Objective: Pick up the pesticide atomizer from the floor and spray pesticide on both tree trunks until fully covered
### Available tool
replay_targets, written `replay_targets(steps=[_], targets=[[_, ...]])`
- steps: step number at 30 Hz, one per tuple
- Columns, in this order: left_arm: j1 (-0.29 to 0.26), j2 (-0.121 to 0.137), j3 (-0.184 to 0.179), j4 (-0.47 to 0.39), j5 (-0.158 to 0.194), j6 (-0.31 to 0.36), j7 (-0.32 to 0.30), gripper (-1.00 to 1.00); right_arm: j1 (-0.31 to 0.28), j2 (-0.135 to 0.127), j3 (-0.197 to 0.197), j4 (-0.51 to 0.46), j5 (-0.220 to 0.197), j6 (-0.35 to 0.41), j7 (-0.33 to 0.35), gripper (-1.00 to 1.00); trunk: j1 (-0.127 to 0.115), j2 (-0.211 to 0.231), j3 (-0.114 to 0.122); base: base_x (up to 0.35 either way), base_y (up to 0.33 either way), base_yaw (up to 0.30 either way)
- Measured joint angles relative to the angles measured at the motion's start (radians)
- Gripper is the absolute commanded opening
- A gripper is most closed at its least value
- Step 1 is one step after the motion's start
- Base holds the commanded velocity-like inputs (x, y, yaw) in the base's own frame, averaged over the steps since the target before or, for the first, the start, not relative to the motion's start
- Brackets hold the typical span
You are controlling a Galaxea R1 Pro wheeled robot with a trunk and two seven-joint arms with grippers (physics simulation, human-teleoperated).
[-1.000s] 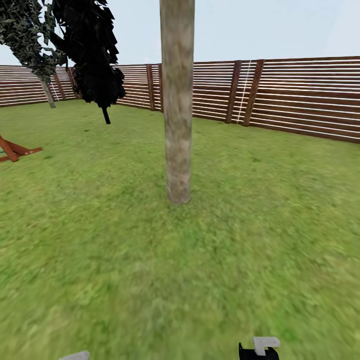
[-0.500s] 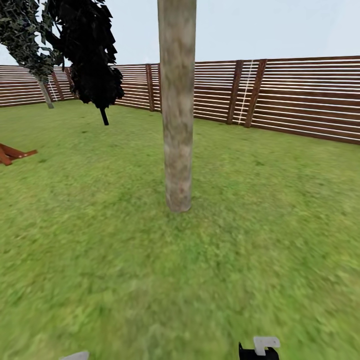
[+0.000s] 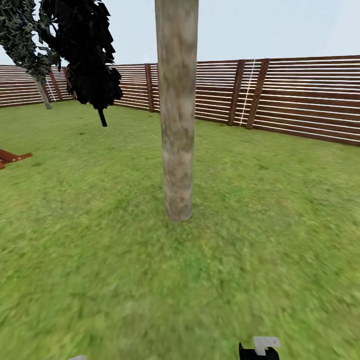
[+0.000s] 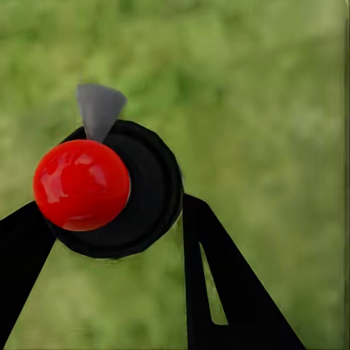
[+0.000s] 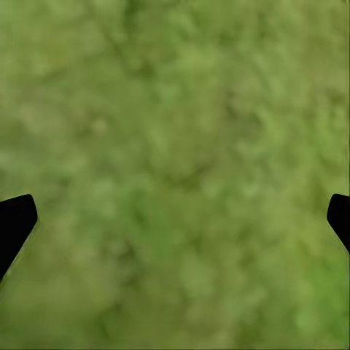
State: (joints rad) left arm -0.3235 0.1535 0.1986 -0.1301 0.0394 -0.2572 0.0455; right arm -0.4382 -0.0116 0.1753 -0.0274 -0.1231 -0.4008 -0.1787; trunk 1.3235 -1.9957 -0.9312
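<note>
A thick mottled tan-grey tree trunk rises from the lawn straight ahead, a few steps away, and its bark looks bare. Far off at the left, by the fence, stands another tree with a thin pale trunk and mottled green-white foliage. In the left wrist view the pesticide atomizer, a dark round bottle with a red top and a grey nozzle, sits between the black fingers of my left gripper, which is shut on it. My right gripper is open over bare grass.
A brown slatted fence closes the lawn at the back and right. A dark narrow tree stands at the back left. A reddish wooden frame pokes in at the left edge. Grass lies all around the trunk.
The whole head view has shifted: the camera has come closer to the trunk, which looks larger. The wooden frame has slid toward the left edge. The grippers hold as before.
</note>
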Motion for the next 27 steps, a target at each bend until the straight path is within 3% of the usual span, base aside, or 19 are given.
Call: replay_targets(steps=[17, 21, 22, 23, 24, 26, 27], targets=[[-0.001, 0.001, -0.004, -0.007, -0.007, 0.0, -0.001, -1.0, 0.0, -0.001, -0.002, -0.008, -0.002, 0.0, -0.001, 1.0, 0.0, 0.0, 0.0, 0.312, -0.124, 0.0], [-0.012, 0.002, -0.012, -0.021, -0.011, 0.004, -0.014, -1.0, 0.0, -0.007, -0.001, -0.141, 0.018, 0.002, 0.004, 1.0, 0.0, 0.0, 0.0, 0.294, -0.182, 0.0], [-0.014, 0.001, -0.093, -0.092, -0.09, 0.011, -0.098, -1.0, 0.0, -0.014, 0.003, -0.189, 0.115, 0.001, 0.012, 1.0, 0.0, 0.0, 0.0, 0.294, -0.185, 0.0], [-0.016, 0.002, -0.122, -0.143, -0.142, 0.015, -0.174, -1.0, 0.0, -0.021, 0.002, -0.21, 0.18, 0.0, 0.026, 1.0, 0.0, 0.0, 0.0, 0.294, -0.181, 0.0], [-0.021, 0.005, -0.141, -0.167, -0.202, 0.016, -0.253, -1.0, 0.0, -0.025, 0.005, -0.232, 0.257, 0.001, 0.062, 1.0, 0.0, 0.0, 0.0, 0.293, -0.178, 0.0], [-0.038, 0.03, -0.155, -0.234, -0.308, 0.019, -0.457, -1.0, 0.0, -0.035, 0.013, -0.282, 0.442, 0.004, 0.225, 1.0, 0.0, 0.0, 0.0, 0.293, -0.163, 0.0], [-0.049, 0.038, -0.158, -0.248, -0.343, 0.021, -0.536, -1.0, 0.0, -0.038, 0.013, -0.297, 0.497, 0.005, 0.294, 1.0, 0.0, 0.0, 0.0, 0.294, -0.143, 0.0]])
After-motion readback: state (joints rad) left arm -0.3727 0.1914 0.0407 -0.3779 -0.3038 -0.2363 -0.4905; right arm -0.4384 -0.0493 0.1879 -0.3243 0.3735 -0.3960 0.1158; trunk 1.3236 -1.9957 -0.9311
